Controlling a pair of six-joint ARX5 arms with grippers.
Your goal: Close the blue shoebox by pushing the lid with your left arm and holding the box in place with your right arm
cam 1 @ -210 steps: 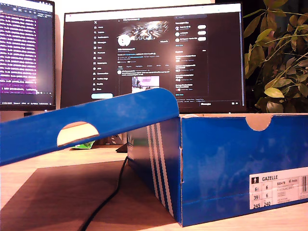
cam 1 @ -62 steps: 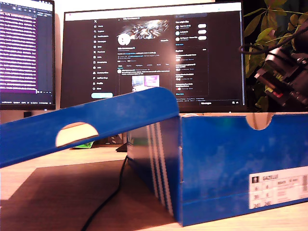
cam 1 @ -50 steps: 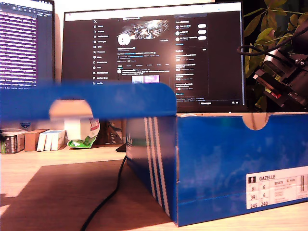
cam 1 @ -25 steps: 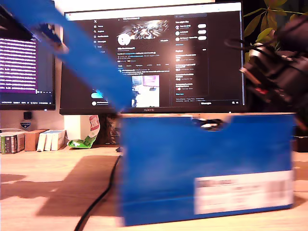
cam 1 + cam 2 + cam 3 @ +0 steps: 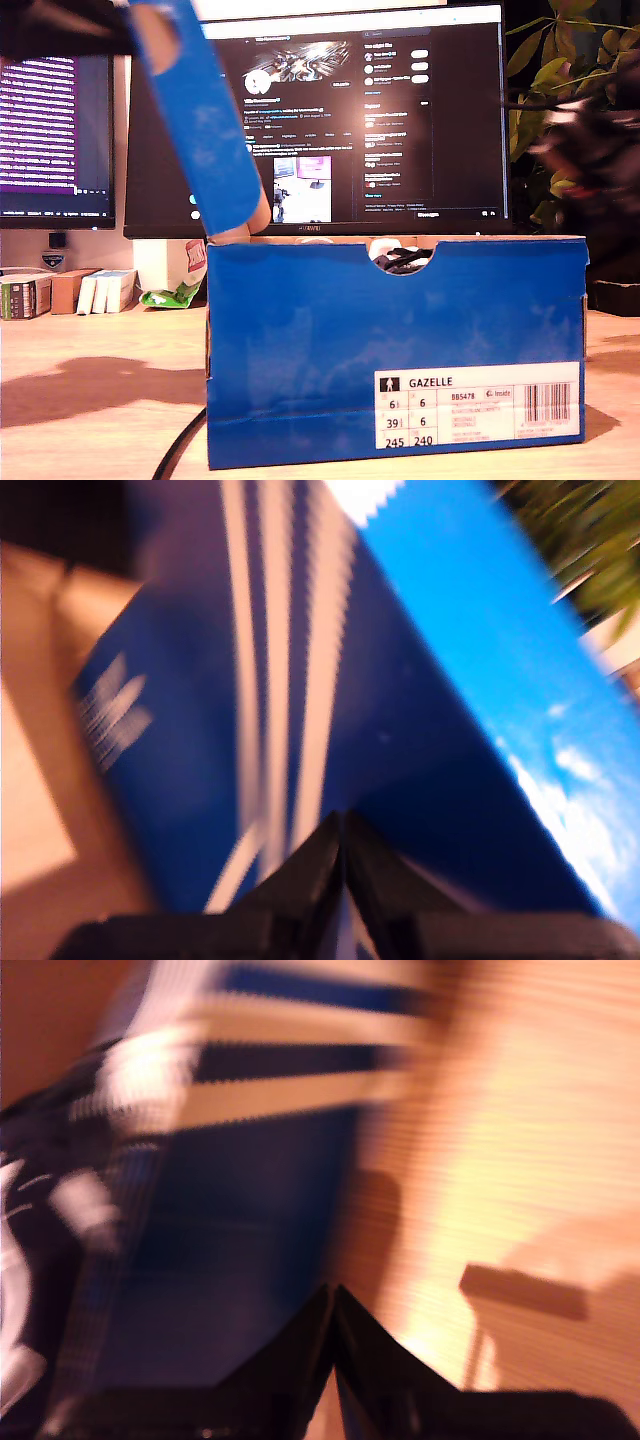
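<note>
The blue shoebox (image 5: 400,330) stands on the wooden table with its labelled end towards the exterior camera. Its lid (image 5: 200,120) rises steeply from the box's edge on the exterior view's left. A dark blurred arm (image 5: 60,25) is at the lid's top. Another blurred arm (image 5: 590,130) hangs by the box's end on the exterior view's right. My first gripper (image 5: 341,825) is shut, close against a blue white-striped surface (image 5: 300,680). My second gripper (image 5: 334,1300) is shut, beside the box's striped wall (image 5: 250,1210). A dark shoe (image 5: 400,260) shows through the notch.
Two monitors (image 5: 330,120) (image 5: 55,130) stand behind the box. A plant (image 5: 570,60) is at the exterior view's right. A black cable (image 5: 185,450) runs under the box. Small boxes (image 5: 60,290) and a green-white bag (image 5: 175,285) sit at the exterior view's left.
The lid has swung from a low slope up to steeply raised. The box has turned so its labelled end faces the camera. Both arms have come in.
</note>
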